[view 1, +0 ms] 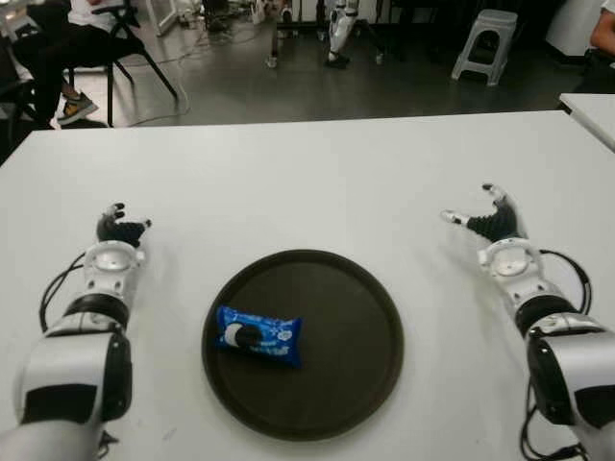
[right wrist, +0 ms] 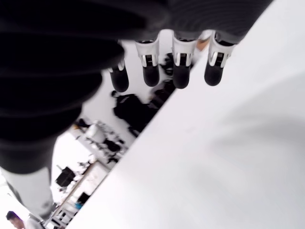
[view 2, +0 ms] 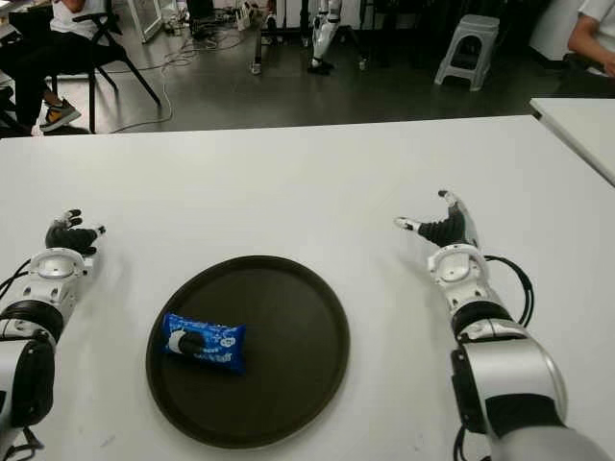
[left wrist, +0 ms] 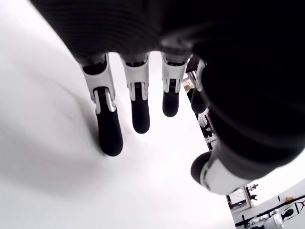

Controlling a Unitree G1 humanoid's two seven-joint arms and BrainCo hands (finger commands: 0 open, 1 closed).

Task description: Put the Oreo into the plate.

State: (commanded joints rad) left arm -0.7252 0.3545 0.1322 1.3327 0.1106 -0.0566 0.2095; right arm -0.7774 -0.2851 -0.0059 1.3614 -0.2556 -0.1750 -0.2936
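A blue Oreo packet point(view 1: 258, 336) lies inside the round dark plate point(view 1: 356, 317), on its left part, flat on the plate's floor. My left hand point(view 1: 117, 233) shows to the left of the plate over the white table, fingers relaxed and holding nothing; in the left wrist view its fingers point(left wrist: 137, 102) hang straight above bare table. My right hand point(view 1: 490, 220) shows to the right of the plate, fingers spread and empty; the right wrist view shows its fingers point(right wrist: 178, 62) extended with nothing between them.
The white table point(view 1: 317, 182) stretches well beyond the plate toward its far edge. Beyond it are a dark floor, a chair with a seated person point(view 1: 67, 38) at far left, a grey stool point(view 1: 485, 43) and a second table's corner point(view 1: 591, 110) at right.
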